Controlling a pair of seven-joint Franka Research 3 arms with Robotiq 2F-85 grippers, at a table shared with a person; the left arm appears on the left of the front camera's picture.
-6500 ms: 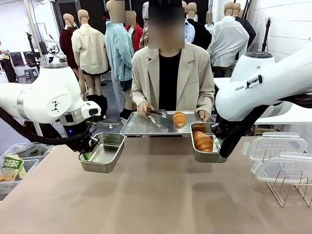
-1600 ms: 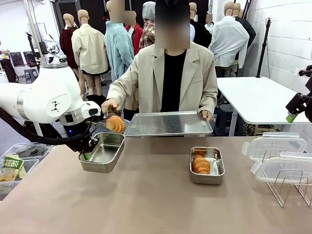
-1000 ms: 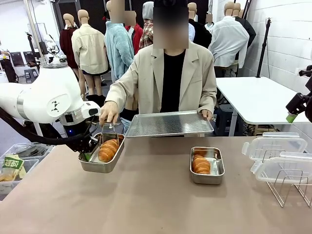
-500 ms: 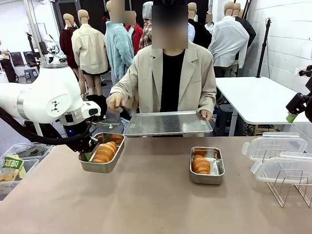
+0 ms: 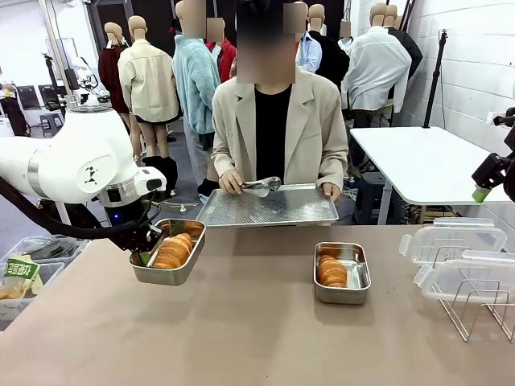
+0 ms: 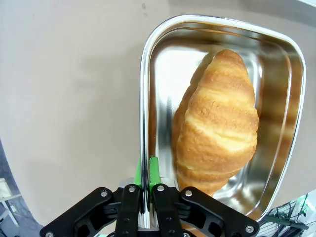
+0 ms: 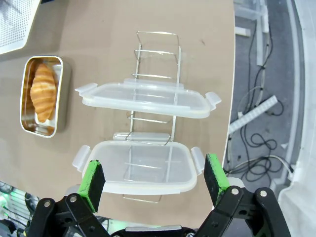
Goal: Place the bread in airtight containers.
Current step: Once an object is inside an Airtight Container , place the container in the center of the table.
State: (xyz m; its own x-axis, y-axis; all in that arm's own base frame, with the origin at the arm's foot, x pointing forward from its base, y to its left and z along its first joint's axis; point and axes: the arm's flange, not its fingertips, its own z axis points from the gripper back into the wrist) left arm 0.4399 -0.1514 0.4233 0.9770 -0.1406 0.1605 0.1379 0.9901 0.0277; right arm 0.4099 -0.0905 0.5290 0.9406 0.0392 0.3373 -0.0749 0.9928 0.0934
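L gripper (image 6: 146,171) clamps tin (image 6: 164,74) rim | R gripper (image 7: 154,176) wide | tongs (image 5: 259,186) now back on tray (image 5: 278,211)

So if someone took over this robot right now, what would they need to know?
Left gripper: shut on the rim of the left tin.
Right gripper: open, above the two lids on the wire rack.
In the left tin lies bread; there is more in the right tin, which stands free on the table.
The person holds tongs at the tray.
Done: both tins hold bread. Left: fit the lids.
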